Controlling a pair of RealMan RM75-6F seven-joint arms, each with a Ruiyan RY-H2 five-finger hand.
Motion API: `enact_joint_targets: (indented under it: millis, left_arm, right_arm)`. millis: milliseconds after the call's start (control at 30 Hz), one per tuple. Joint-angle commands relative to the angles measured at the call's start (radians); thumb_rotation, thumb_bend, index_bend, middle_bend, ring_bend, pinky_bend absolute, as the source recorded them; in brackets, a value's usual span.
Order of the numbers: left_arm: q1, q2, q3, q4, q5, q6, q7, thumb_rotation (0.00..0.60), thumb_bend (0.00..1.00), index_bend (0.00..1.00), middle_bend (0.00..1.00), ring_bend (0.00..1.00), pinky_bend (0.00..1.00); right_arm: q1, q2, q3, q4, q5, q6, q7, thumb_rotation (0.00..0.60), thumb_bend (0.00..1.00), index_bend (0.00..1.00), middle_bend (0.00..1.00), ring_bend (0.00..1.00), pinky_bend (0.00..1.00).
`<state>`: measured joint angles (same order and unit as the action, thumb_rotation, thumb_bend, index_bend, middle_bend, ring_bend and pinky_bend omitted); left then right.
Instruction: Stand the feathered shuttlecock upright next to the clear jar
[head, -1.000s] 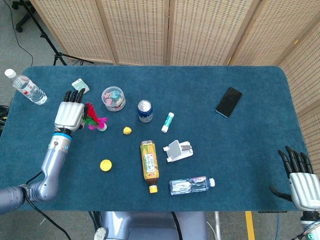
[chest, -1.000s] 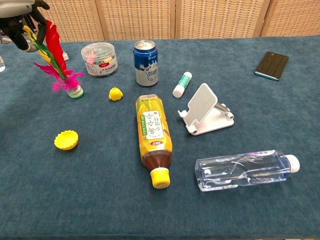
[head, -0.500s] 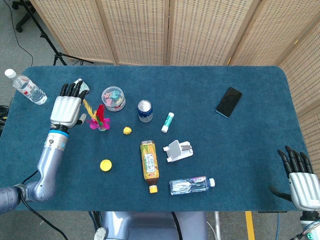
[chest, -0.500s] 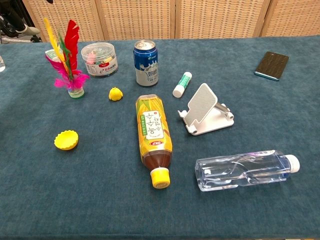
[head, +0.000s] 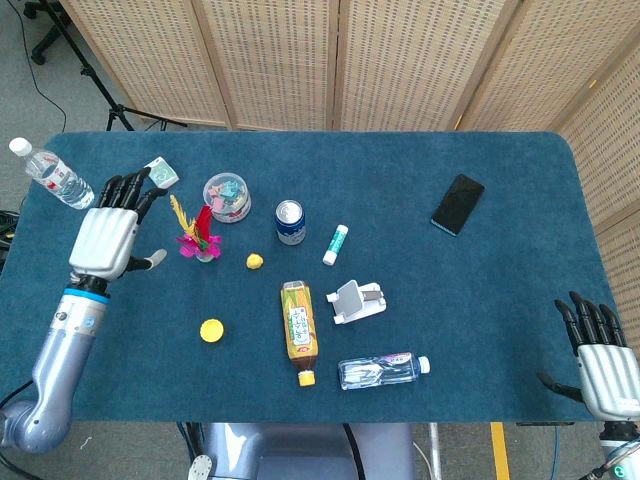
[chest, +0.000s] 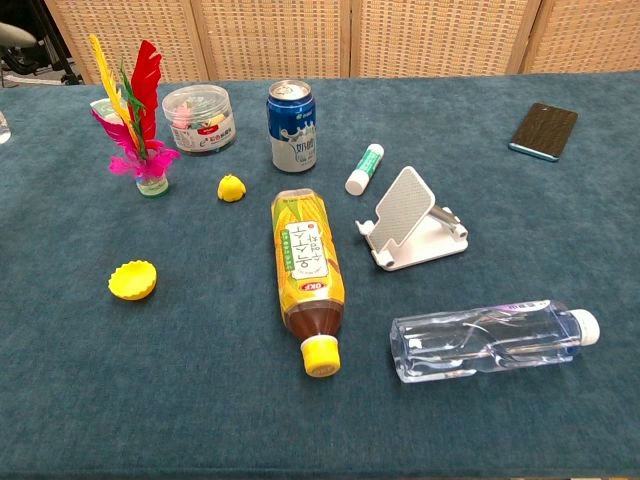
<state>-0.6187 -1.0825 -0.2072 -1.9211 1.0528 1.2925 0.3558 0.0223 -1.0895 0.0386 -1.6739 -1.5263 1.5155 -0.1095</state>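
Note:
The feathered shuttlecock (head: 196, 236) (chest: 135, 120) stands upright on the blue table, its red, yellow and pink feathers pointing up. It is just left of and slightly nearer than the clear jar (head: 227, 197) (chest: 200, 118), which holds small coloured items. My left hand (head: 108, 231) hovers to the left of the shuttlecock with fingers spread, holding nothing and apart from it. At the table's near right corner my right hand (head: 598, 355) is open and empty. The chest view shows only a bit of my left hand.
A blue can (head: 290, 222), a white glue stick (head: 335, 244), a small yellow toy (head: 255, 262) and a yellow cap (head: 211, 330) lie nearby. A tea bottle (head: 299, 319), phone stand (head: 357, 300), water bottle (head: 383, 369), phone (head: 457, 204), another water bottle (head: 52, 175).
My left hand let go of the shuttlecock and drew back to the left and toward me. The shuttlecock went from tilted to standing upright. My right hand has not moved.

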Motion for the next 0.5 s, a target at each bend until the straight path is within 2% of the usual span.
enact_joint_targets:
  millis: [33, 133, 200, 333, 500]
  left_arm:
    - [0.158, 0.04, 0.117, -0.006, 0.223, 0.14, -0.121, 0.6, 0.1, 0.14, 0.0, 0.0, 0.0]
    - [0.223, 0.055, 0.201, 0.019, 0.266, 0.144, -0.113, 0.6, 0.07, 0.01, 0.0, 0.0, 0.0]
    - [0.253, 0.07, 0.24, 0.025, 0.28, 0.137, -0.102, 0.6, 0.06, 0.0, 0.0, 0.0, 0.0]
    - [0.292, 0.087, 0.291, 0.034, 0.279, 0.11, -0.084, 0.6, 0.05, 0.0, 0.0, 0.0, 0.0]
    - [0.342, 0.082, 0.318, 0.067, 0.297, 0.122, -0.072, 0.6, 0.05, 0.0, 0.0, 0.0, 0.0]
  right_arm:
    - [0.0, -0.002, 0.001, -0.001, 0.001, 0.0, -0.004, 0.6, 0.0, 0.0, 0.0, 0.0, 0.0]
    - [0.003, -0.005, 0.001, 0.0, 0.004, -0.006, -0.011, 0.6, 0.0, 0.0, 0.0, 0.0, 0.0]
    - [0.004, -0.007, 0.001, -0.001, 0.007, -0.01, -0.016, 0.6, 0.0, 0.0, 0.0, 0.0, 0.0]
    - [0.004, -0.008, 0.001, 0.0, 0.011, -0.011, -0.021, 0.6, 0.0, 0.0, 0.0, 0.0, 0.0]
    - [0.002, -0.006, 0.005, -0.002, 0.015, -0.006, -0.021, 0.6, 0.0, 0.0, 0.0, 0.0, 0.0]
